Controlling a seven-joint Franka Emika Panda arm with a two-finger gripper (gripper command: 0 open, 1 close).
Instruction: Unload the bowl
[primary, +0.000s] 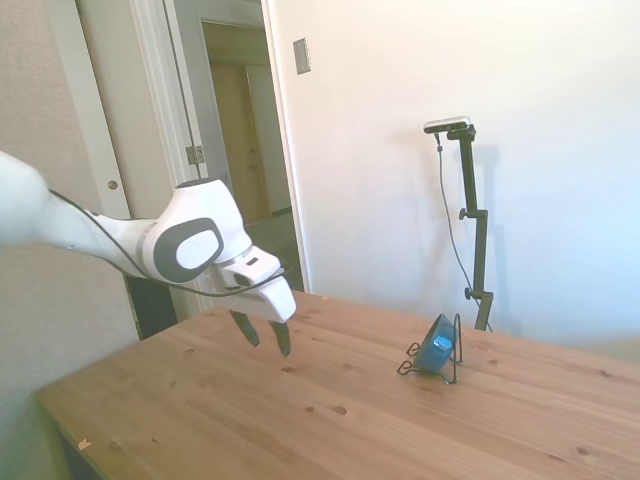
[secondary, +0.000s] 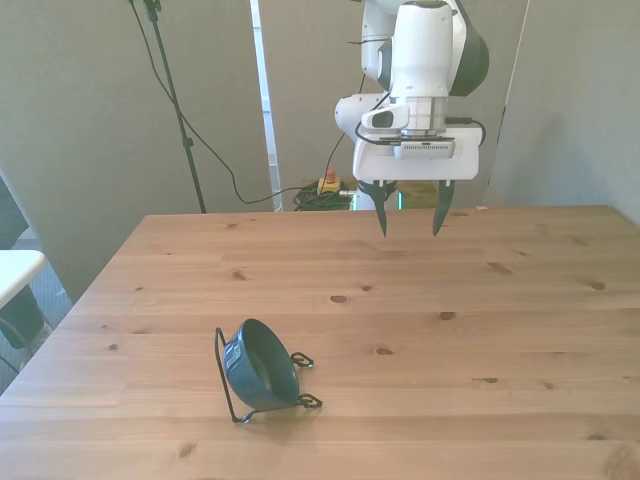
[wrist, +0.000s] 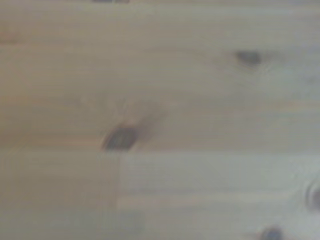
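The bowl (secondary: 262, 364) stands on edge in its wire rack (secondary: 232, 378) on the desk (secondary: 500, 330), well apart from my jaws (spread, empty). A careless snatch could drag the light rack along.

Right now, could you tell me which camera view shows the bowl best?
The front view: the bowl stands on edge in the wire rack, its hollow visible. The side view shows it small and edge-on. The wrist view shows only blurred table.
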